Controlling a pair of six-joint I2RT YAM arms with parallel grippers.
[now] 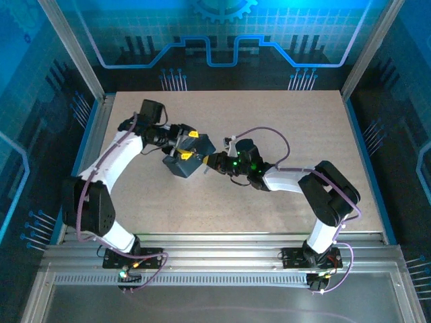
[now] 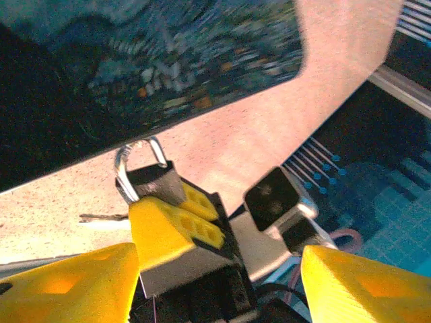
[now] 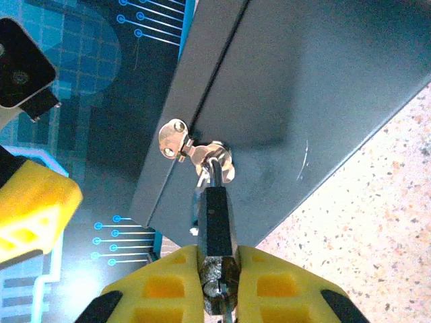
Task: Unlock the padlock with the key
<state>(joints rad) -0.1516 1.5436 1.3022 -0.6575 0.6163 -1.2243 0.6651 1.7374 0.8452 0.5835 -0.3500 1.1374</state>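
The padlock is a small black body whose silver shackle hangs through the hasp of a dark grey box. My right gripper is shut on the padlock's lower end, with the keyhole face between its yellow pads. In the left wrist view the padlock sits under the box's swirled face. A thin dark sliver that looks like the key lies on the table beside it. My left gripper is open, fingers wide apart, holding nothing. From above, the left gripper is over the box.
The box stands left of the middle of the speckled table. The right gripper meets the box from the right, so both arms crowd that spot. Metal frame posts and a rail border the table.
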